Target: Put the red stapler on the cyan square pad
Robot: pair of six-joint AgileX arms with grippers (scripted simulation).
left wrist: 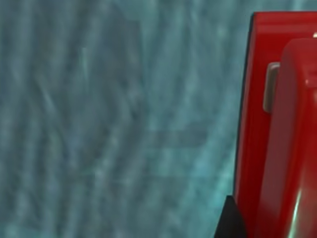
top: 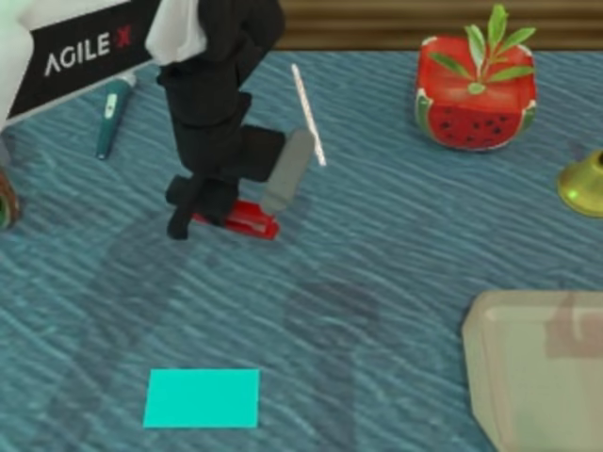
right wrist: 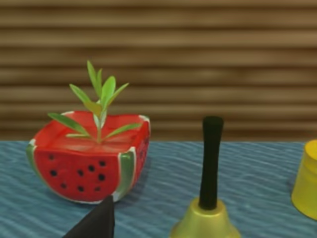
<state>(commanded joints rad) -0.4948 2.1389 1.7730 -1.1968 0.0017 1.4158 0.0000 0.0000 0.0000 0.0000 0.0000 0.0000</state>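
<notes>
Red stapler fills the right edge of my left wrist view, close under my left hand, far left on the desk. I cannot tell if my fingers hold it. I should grip its middle, then carry it near to the pad.

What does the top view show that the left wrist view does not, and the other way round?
Only the top view shows the left arm's gripper over the red stapler, the cyan square pad nearer the front edge and bare, the watermelon planter, the brass bell, the beige tray, a teal pen and a white stick. Only the left wrist view shows the stapler's grey metal inset, seen close. Both show the stapler lying on the blue table, off the pad.
</notes>
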